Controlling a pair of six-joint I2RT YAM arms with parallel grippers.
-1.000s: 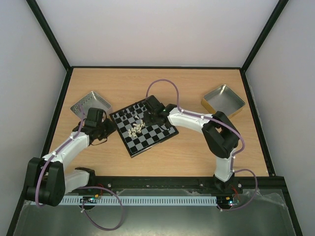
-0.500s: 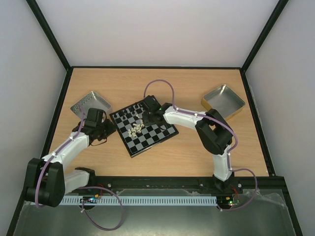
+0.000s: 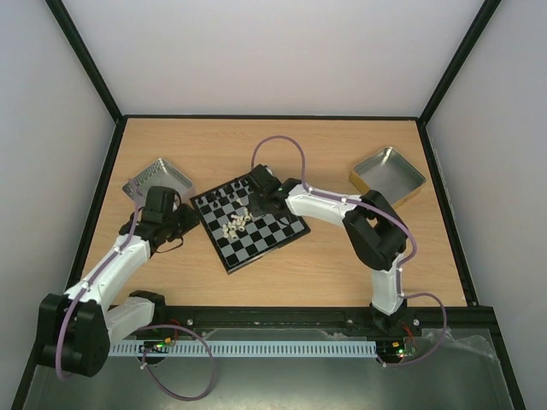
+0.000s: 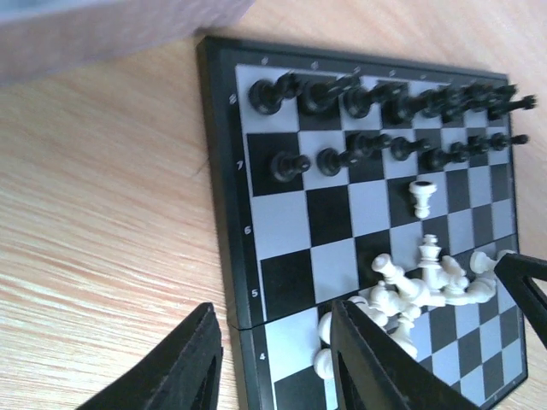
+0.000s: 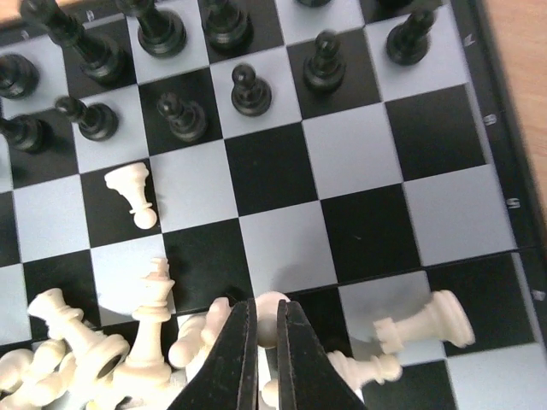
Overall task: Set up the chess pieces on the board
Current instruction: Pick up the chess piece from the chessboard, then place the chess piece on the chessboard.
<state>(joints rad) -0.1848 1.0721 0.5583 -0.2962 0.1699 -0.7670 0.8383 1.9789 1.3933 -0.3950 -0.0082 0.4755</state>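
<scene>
- While my right claw (image 5: pixel 267 314) sits pinched shut on a cream piece (image 5: pixel 272 298) near the centre of the board (image 5: pixel 359 137), I should lift straight up and spare the neighbours.
- My left claw (image 4: pixel 273 363): part-open, empty.

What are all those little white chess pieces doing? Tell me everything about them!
The white pieces are tiny, cream and smooth, like plastic. Most lie tumbled in a touching heap near the middle of the board. One crowned piece lies tipped over among them. One sits apart, nearer the black pieces. The right gripper seems to pinch one in the heap.
</scene>
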